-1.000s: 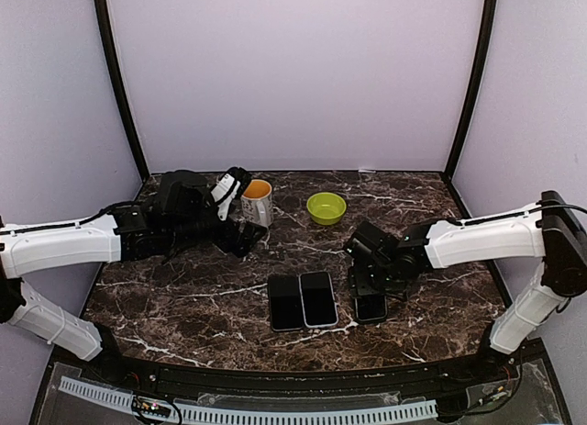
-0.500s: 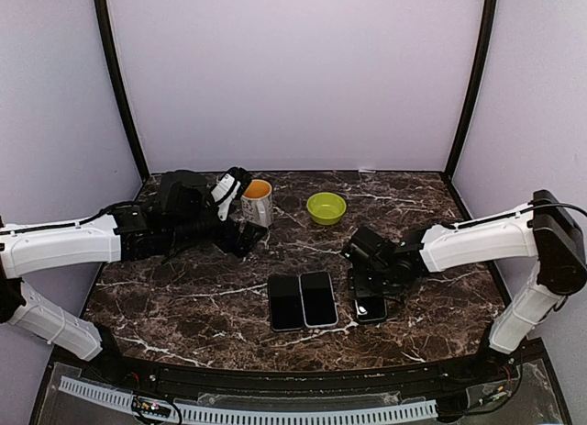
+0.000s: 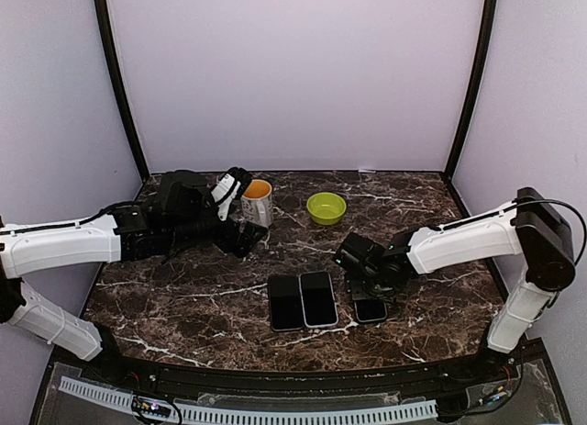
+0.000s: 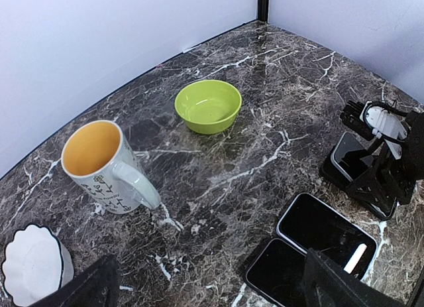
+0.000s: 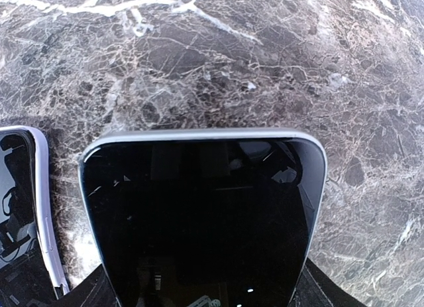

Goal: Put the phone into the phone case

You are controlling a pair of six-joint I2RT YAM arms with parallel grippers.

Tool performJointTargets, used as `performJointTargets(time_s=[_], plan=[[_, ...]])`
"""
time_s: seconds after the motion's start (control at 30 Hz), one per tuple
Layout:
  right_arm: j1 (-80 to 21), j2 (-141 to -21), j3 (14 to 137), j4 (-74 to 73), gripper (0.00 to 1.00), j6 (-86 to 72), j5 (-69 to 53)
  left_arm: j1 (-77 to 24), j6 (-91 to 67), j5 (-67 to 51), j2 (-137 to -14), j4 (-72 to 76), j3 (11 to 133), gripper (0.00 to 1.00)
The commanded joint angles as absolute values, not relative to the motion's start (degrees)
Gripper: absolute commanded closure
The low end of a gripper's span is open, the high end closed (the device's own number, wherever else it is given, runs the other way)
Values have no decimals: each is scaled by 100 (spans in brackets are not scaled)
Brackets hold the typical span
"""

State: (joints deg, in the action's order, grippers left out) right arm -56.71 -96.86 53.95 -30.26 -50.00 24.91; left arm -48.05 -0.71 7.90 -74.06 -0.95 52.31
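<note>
My right gripper point(image 3: 369, 292) is shut on the long sides of a phone point(image 3: 371, 308) with a black screen and a silver rim, low over the marble table point(image 3: 183, 296) at front right. That phone point(image 5: 202, 221) fills the right wrist view between my fingers point(image 5: 318, 287). Left of it, two flat slabs lie side by side: a white-rimmed one point(image 3: 318, 298) and an all-black one point(image 3: 285, 302). I cannot tell which is the phone case. My left gripper point(image 3: 244, 239) hangs open and empty near the mug, well apart from them.
A white mug point(image 3: 258, 203) with an orange inside stands at the back left of centre. A green bowl point(image 3: 326, 207) sits to its right. A small white scalloped dish point(image 4: 33, 267) lies beside the mug. Walls close in the back and sides.
My right wrist has shifted left and lower, still over the phone, which stays almost where it was. The left arm has not moved.
</note>
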Motion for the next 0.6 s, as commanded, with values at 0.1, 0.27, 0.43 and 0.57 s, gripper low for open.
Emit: performJointTargets(time_s=[0.1, 0.27, 0.43, 0.57], plan=[[-5677, -9912, 5400, -3442, 19, -4870, 2750, -4815, -97, 705, -7245, -75, 5186, 1], [-5678, -9957, 5457, -3527, 14, -4852, 2785, -4814, -82, 717, -7236, -79, 5181, 1], [-5696, -9862, 5626, -3797, 14, -4811, 2852, -4810, -70, 710, -7245, -75, 5177, 1], [-5894, -9827, 6109, -4417, 18, -4822, 3207, -4813, -70, 652, -7248, -78, 5175, 1]])
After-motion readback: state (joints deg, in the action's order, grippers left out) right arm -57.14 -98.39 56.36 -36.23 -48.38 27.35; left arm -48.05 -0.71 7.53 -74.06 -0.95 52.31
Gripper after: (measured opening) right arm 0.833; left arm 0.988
